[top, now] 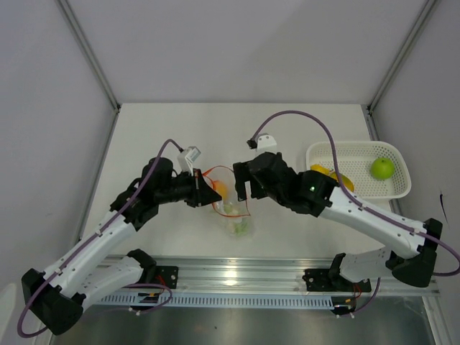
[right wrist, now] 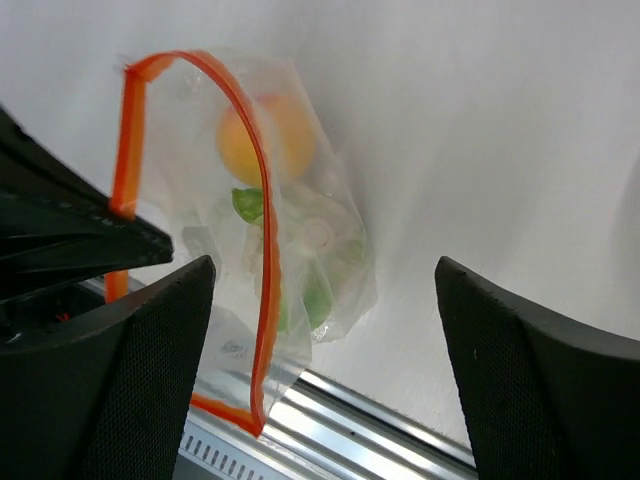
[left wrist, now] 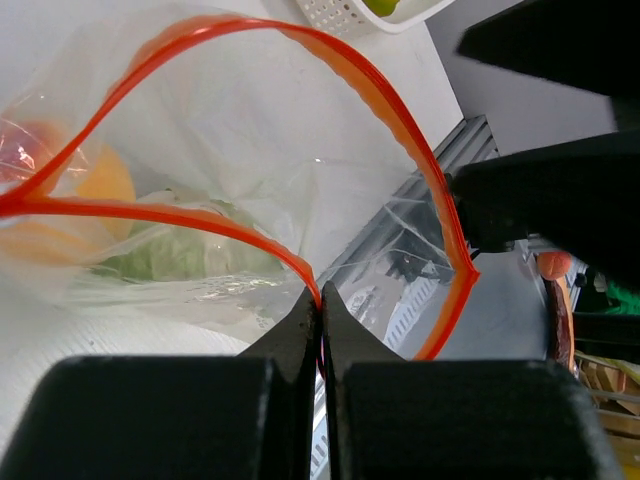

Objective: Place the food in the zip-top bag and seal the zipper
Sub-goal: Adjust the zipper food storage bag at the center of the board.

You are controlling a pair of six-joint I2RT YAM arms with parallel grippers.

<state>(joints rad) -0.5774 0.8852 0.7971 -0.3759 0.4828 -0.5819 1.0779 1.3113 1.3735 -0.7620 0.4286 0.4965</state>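
Zip-top bag (top: pixel 236 219) is held upright over the table (top: pixel 180 136), long axis running up-down, mouth gaping upward. Left gripper (left wrist: pixel 320 310) is pinching the zipper (left wrist: pixel 350 60); right gripper (right wrist: pixel 320 300) is standing wide-jawed beside it.

Both arms bend inward, wrists nearly meeting; left pincer (left wrist: pixel 320 302) clamps the zipper (left wrist: pixel 395 115), right pincer (right wrist: pixel 322 272) stands wide apart.

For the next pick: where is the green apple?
Top view: the green apple lies in the white mesh basket, far right, apart from the yellow fruit.
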